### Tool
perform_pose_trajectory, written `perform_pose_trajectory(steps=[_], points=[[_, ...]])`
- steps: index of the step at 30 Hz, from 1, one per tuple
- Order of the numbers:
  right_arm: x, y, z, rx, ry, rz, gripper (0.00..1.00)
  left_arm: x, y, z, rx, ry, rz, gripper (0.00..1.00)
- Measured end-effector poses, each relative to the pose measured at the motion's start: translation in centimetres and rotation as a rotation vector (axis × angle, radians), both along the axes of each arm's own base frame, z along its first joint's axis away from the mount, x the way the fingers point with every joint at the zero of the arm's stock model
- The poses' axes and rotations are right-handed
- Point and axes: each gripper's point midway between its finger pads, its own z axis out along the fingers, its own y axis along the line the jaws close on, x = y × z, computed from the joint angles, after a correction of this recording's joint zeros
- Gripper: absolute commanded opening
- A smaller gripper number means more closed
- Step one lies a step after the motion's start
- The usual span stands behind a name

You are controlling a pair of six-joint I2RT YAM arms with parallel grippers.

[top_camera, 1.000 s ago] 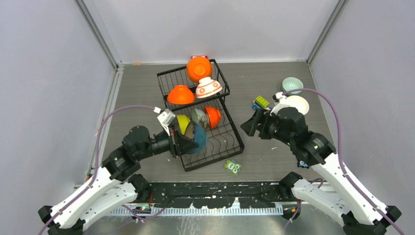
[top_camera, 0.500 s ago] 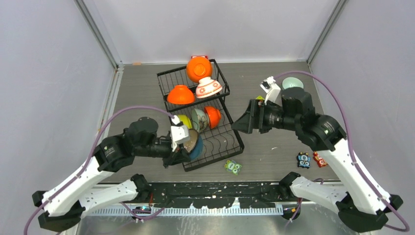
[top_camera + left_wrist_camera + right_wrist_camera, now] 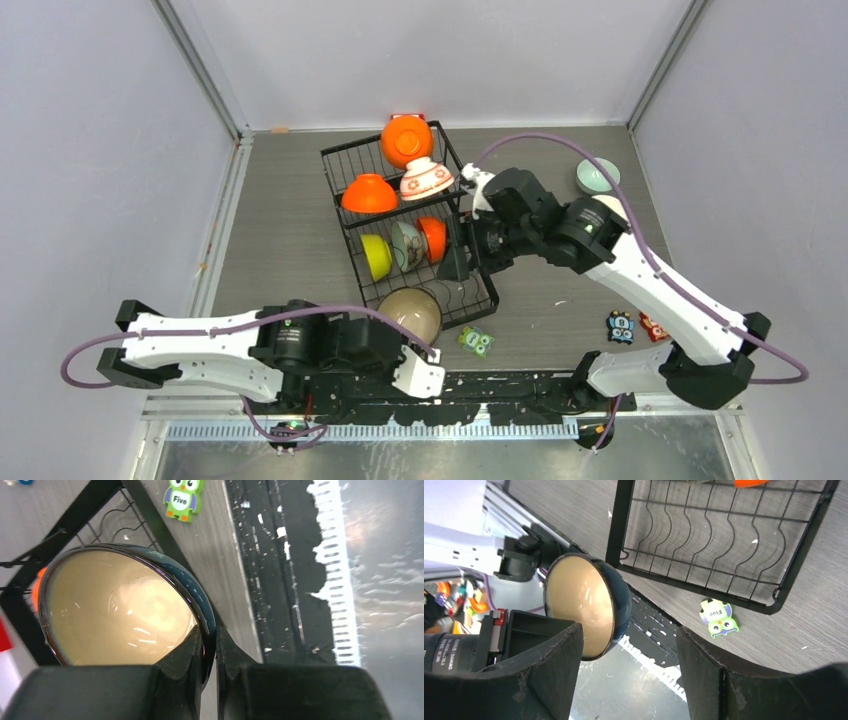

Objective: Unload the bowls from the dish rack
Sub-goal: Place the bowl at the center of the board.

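My left gripper (image 3: 408,345) is shut on the rim of a teal bowl with a tan inside (image 3: 409,312), held over the near corner of the black dish rack (image 3: 486,268). In the left wrist view my gripper (image 3: 210,650) pinches that bowl's (image 3: 120,610) rim. The rack holds two orange bowls (image 3: 406,140) (image 3: 369,193), a white floral bowl (image 3: 426,178), a lime green bowl (image 3: 375,256), a pale bowl (image 3: 407,245) and a third orange bowl (image 3: 434,238). My right gripper (image 3: 460,262) is open over the rack's right side; in its own view the gripper (image 3: 629,675) is empty, with the teal bowl (image 3: 584,602) beyond.
A pale mint bowl (image 3: 597,175) and a white bowl (image 3: 612,207) sit on the table at the far right. A green owl toy (image 3: 476,341) lies by the rack's near corner. Two small figures (image 3: 632,326) lie at the right. Grey walls enclose the table.
My left arm has drawn the teal bowl out of the rack toward the near edge. My right arm has swung left from the table's right side to above the rack.
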Motion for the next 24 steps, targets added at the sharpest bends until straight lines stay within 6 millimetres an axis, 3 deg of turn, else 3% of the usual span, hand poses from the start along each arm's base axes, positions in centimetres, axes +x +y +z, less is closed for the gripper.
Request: perform_pose_trajectory(steps=[7,13,24], points=[[-1.8,2.6,-2.6,-0.139,0.017,0.109,0.61,0.6,-0.3,-0.3,0.082,-0.152,-0.054,0.00],[-1.4,2.2,-4.6,-0.247,-0.001,0.106,0.54,0.6,-0.3,-0.5,0.100,-0.170,-0.064,0.00],[-1.1,2.3,-5.2,-0.325,-0.056,0.114,0.52,-0.5,-0.1,0.0,0.068,-0.102,-0.072,0.00]])
